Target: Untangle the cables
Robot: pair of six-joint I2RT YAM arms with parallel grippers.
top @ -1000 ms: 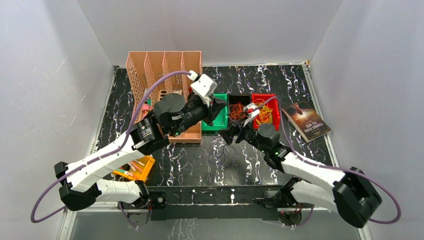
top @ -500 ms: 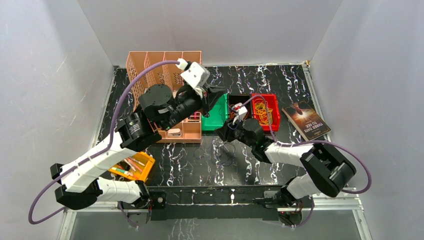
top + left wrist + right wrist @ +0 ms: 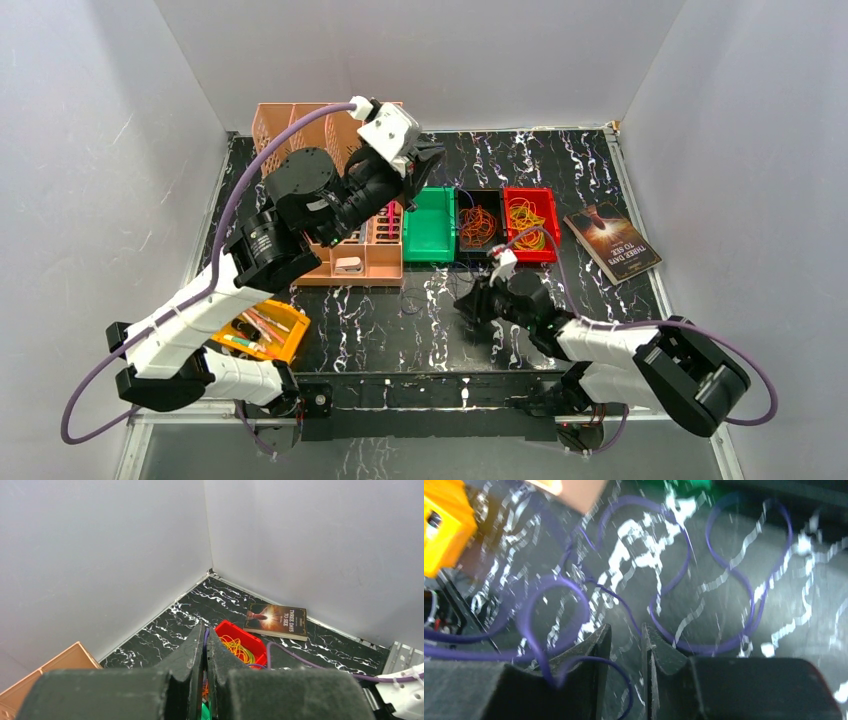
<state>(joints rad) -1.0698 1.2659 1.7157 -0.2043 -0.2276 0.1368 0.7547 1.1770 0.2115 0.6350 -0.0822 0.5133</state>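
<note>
Dark blue cables [image 3: 555, 579] lie in overlapping loops on the bench [image 3: 600, 170], with yellow ones heaped in the red tray [image 3: 530, 190]; one strand shows between the clenched fingers of the raised left gripper [image 3: 205, 630]. The right gripper [image 3: 626, 630] sits low over the loops, jaws a sliver apart and grasp not discernible, and may pinch two strands at once. A pull would then likely tighten the tangle, or slip the thin wire free.

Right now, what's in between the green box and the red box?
A black box sits between the green box and the red box, with orange cables piled inside. The top view shows it.
</note>
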